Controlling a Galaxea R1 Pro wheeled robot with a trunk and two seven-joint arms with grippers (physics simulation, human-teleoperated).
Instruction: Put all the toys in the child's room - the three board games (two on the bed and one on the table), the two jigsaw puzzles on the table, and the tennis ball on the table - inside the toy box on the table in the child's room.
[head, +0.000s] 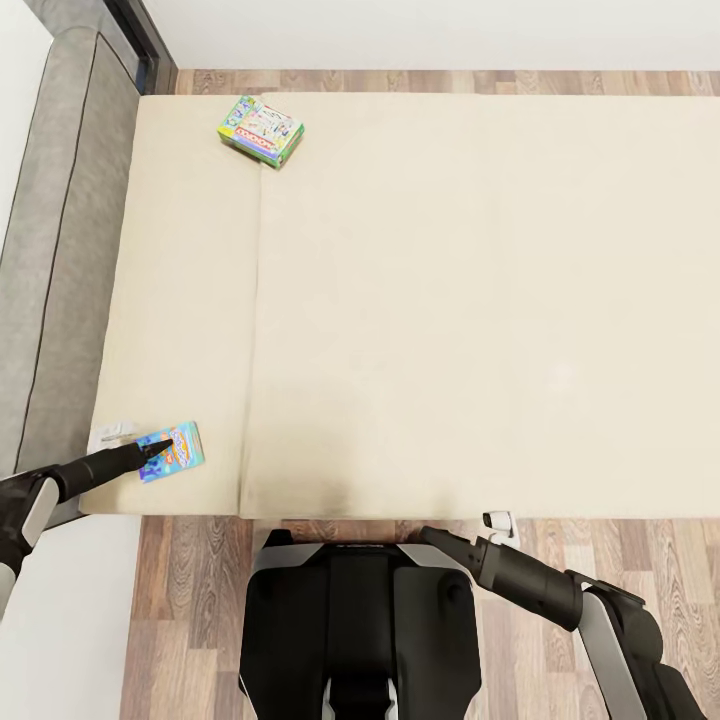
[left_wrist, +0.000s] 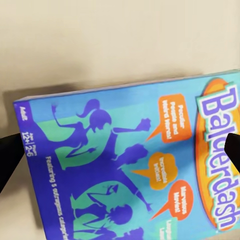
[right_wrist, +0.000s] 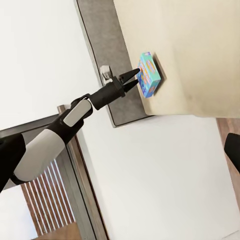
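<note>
A: Board games first, and the flat blue cartoon-covered board game box (head: 170, 451) lies at the near corner of the wide beige-mattressed bed (head: 450, 300), close to the grey-brown headboard side. The left gripper (head: 160, 448) is right over it.

B: Its dark fingers (left_wrist: 10, 160) sit out at either edge of the left wrist view with the printed cover between them, so the gripper looks spread wide around the box, not yet clamped. That would be the set-up for a pinch across the box.

A: From the right wrist view the left gripper (right_wrist: 134, 76) points at the box's (right_wrist: 149, 74) edge, right at the mattress corner.

B: And the second one, the green-and-white board game box (head: 261, 130), lies flat well apart at the far side of the bed, untouched.

A: The right gripper (head: 440, 541) hangs low by the robot's base, off the bed; whether it's spread or closed, hard to tell.

B: Early days, judging by this: both bed games are still out.
</note>
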